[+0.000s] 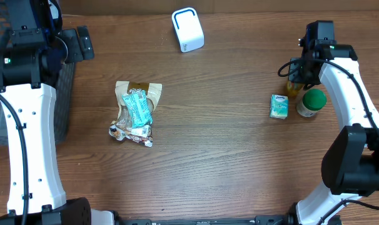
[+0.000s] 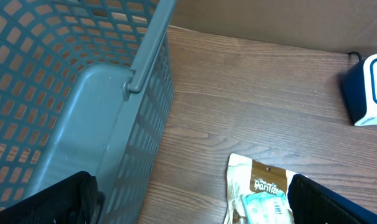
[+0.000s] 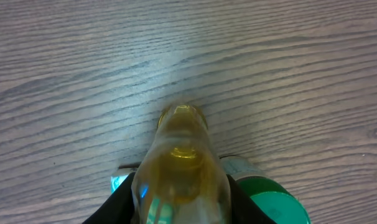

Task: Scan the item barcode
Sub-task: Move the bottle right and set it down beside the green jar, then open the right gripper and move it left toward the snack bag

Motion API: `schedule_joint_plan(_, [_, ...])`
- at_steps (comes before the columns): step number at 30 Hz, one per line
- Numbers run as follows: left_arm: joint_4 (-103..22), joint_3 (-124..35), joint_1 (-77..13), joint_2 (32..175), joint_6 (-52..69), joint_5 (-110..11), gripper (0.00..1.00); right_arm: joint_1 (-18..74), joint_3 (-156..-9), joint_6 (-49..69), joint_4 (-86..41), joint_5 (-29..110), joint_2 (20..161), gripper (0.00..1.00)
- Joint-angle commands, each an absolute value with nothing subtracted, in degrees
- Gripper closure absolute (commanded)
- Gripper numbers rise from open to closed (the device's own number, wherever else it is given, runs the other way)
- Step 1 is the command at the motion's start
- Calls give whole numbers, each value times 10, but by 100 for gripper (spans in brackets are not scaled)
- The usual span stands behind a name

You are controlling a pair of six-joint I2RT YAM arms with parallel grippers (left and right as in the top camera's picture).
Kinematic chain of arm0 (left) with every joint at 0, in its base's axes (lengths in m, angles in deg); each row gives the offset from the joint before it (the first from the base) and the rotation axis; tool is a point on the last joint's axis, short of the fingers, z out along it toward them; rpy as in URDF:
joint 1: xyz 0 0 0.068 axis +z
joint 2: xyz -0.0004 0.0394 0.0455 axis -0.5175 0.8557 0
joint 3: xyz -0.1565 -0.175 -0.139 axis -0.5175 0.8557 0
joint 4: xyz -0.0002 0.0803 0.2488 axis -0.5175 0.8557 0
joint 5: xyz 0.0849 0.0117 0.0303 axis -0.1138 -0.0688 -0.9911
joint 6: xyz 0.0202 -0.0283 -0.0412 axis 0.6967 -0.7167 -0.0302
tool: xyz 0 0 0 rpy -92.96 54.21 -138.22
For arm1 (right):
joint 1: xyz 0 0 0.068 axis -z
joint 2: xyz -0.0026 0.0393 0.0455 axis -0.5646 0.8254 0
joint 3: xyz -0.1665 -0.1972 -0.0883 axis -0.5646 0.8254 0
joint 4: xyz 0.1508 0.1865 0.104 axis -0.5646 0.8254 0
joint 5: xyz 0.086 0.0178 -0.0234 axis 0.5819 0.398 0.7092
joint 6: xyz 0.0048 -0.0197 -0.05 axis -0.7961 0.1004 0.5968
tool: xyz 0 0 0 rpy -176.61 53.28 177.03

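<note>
Step in hand: pickup. Right claw (image 1: 294, 80) clamped on amber bottle (image 3: 183, 163), right of frame, beside jar (image 1: 311, 103) and carton (image 1: 279, 106). Left claw (image 1: 82, 42) spread wide, empty, upper left. Next, likely: carry to scanner (image 1: 187, 29), upper centre; turn barcode toward it.

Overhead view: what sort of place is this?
Probably a mock checkout station: a white boxy barcode scanner, a grey plastic mesh basket, and a packaged snack pouch on a brown wooden table.

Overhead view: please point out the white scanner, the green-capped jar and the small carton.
white scanner (image 1: 188, 31), overhead view, top face
green-capped jar (image 1: 314, 99), overhead view, cap
small carton (image 1: 279, 106), overhead view, upper face
</note>
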State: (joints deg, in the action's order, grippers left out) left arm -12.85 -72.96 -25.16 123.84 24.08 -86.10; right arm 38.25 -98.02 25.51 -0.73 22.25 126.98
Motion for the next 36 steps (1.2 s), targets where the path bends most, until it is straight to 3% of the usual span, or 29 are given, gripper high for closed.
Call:
schedule_joint_plan(1, [-129, -730, -252, 1240, 249, -860, 0, 384, -981, 252, -11, 213, 1261, 66])
schedule_joint_plan(6, [-129, -730, -252, 1240, 249, -860, 0, 384, -981, 251, -9, 213, 1261, 59])
schedule_joint_plan(15, [-129, -730, -252, 1240, 249, -860, 0, 384, -981, 252, -10, 213, 1261, 35])
schedule_joint_plan(22, [-129, -730, -252, 1240, 249, -860, 0, 385, -982, 255, -88, 210, 1261, 25])
schedule_joint_plan(30, [-129, -730, -252, 1240, 249, -860, 0, 379, -1049, 258, -129, 233, 1260, 27])
schedule_joint_plan(36, [-129, -730, -252, 1240, 249, -860, 0, 338, -1083, 257, -95, 390, 1261, 29])
